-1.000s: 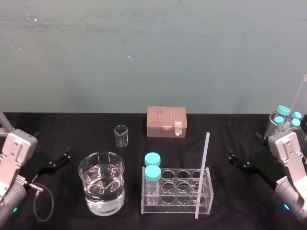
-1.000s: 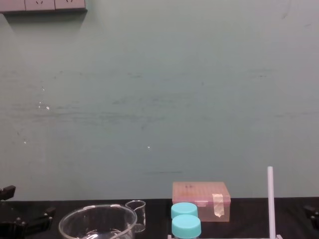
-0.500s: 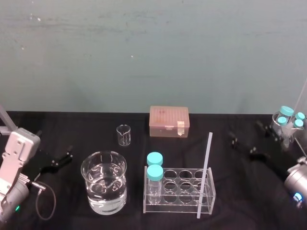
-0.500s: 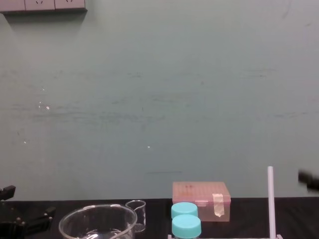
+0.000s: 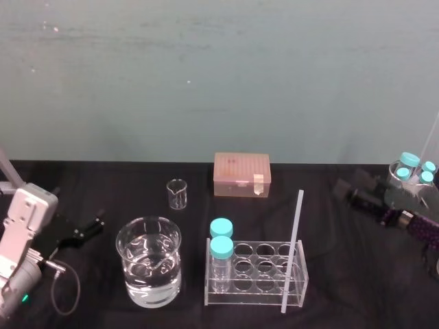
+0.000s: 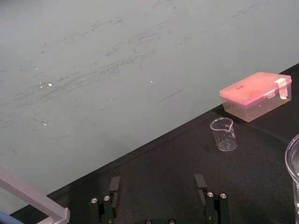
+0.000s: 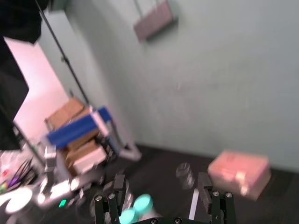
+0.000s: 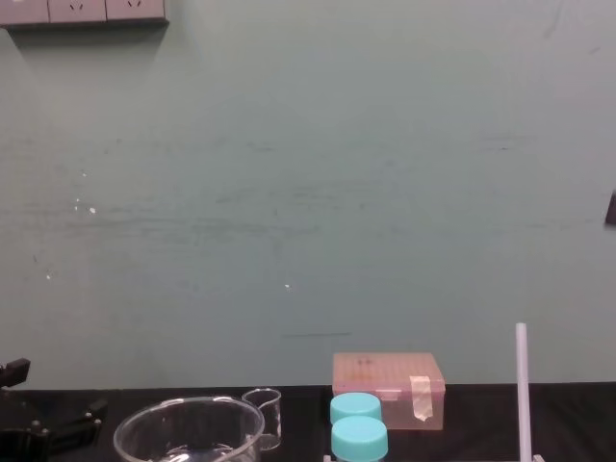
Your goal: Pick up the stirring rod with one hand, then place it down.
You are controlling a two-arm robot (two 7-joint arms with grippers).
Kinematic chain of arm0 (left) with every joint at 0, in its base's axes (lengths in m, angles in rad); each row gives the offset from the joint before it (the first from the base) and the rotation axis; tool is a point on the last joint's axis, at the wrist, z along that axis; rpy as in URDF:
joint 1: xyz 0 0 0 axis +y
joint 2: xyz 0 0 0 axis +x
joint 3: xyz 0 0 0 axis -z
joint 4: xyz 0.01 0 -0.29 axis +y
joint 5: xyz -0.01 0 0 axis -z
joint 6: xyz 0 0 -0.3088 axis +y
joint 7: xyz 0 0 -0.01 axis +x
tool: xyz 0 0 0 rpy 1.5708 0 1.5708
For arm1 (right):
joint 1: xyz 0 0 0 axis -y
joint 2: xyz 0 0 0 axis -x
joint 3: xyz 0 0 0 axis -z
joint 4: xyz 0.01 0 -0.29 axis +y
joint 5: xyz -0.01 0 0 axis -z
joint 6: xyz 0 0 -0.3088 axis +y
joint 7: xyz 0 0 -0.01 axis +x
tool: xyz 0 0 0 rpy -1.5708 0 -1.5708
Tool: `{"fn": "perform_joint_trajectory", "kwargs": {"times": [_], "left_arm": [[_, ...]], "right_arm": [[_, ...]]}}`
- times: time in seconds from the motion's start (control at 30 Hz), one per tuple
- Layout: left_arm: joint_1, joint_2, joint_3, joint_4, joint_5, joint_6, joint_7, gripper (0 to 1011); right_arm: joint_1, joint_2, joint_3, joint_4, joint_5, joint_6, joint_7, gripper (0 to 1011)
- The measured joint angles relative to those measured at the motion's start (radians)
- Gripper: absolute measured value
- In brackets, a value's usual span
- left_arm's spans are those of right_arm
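On the black desk (image 5: 130,179), the water-filled beaker (image 5: 147,264) and the clear tube rack (image 5: 255,293) sit near the front. The left gripper (image 6: 157,179) is parked at the desk's left side, jaws spread. The right gripper (image 7: 160,181), low over the desk a second ago, has lifted at the right, jaws spread and empty. The stirring rod (image 5: 292,250) leans in the rack's right end, not yet grasped; the reach is probably just starting.
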State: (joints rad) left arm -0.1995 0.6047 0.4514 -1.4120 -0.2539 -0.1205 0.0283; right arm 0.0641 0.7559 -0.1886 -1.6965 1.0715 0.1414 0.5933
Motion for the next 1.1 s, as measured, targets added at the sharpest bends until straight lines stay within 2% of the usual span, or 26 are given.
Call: {"fn": "perform_joint_trajectory", "kwargs": {"times": [0.2, 0.3, 0.33, 0.47, 0.77, 1.1], "left_arm": [[0.0, 0.0, 0.0, 0.0, 0.0, 0.0, 0.0, 1005], [0.0, 0.0, 0.0, 0.0, 0.0, 0.0, 0.0, 1005], [0.0, 0.0, 0.0, 0.0, 0.0, 0.0, 0.0, 1005], [0.0, 0.0, 0.0, 0.0, 0.0, 0.0, 0.0, 1005], [0.0, 0.0, 0.0, 0.0, 0.0, 0.0, 0.0, 1005], [0.0, 0.0, 0.0, 0.0, 0.0, 0.0, 0.0, 1005]], "right_arm": [[0.033, 0.038, -0.057, 0.006, 0.006, 0.104, -0.03, 1003], [0.07, 0.039, -0.104, 0.029, -0.001, 0.155, -0.065, 1003], [0.07, 0.039, -0.104, 0.029, -0.001, 0.155, -0.065, 1003], [0.114, 0.021, -0.151, 0.064, -0.008, 0.185, -0.083, 1003], [0.197, -0.023, -0.236, 0.158, -0.026, 0.19, -0.042, 1003], [0.256, -0.048, -0.291, 0.232, -0.046, 0.163, -0.009, 1003]]}}
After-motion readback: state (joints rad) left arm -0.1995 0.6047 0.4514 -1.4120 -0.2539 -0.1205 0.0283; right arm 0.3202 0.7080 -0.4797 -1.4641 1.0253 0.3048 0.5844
